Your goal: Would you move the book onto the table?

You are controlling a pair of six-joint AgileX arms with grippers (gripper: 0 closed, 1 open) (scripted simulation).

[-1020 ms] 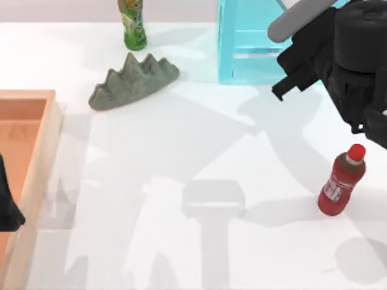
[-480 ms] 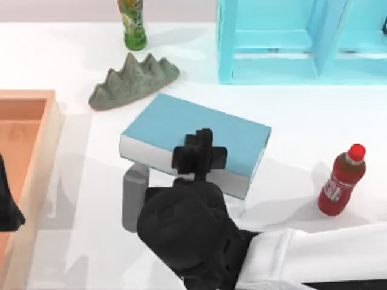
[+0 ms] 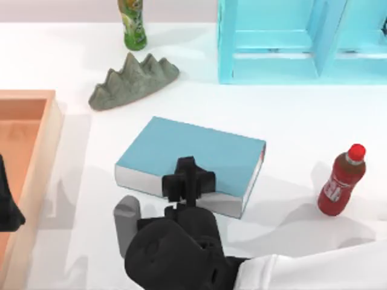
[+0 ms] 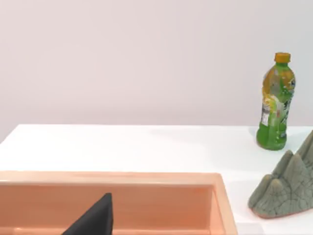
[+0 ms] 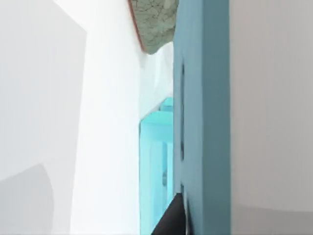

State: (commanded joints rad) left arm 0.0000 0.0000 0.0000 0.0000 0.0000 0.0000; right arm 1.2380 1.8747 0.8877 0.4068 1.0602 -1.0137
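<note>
over the white table [image 3: 290,121], the right gripper [image 3: 187,181] is clenched on the book [image 3: 193,154]'s near edge. letting go while it hangs would drop it hard; the left arm sits parked by the tray [image 3: 42,151]

Book [image 3: 193,154]: thick hardcover, plain light-blue cover facing up, white page edges along its near long side and its right short end. We see it lying flat but skewed, its long edges running down toward the top view's right. It sits around mid-table.

Table [image 3: 290,121]: broad, flat, plain white top spanning most of the view, with soft grey shadows falling across it near the book.
</note>
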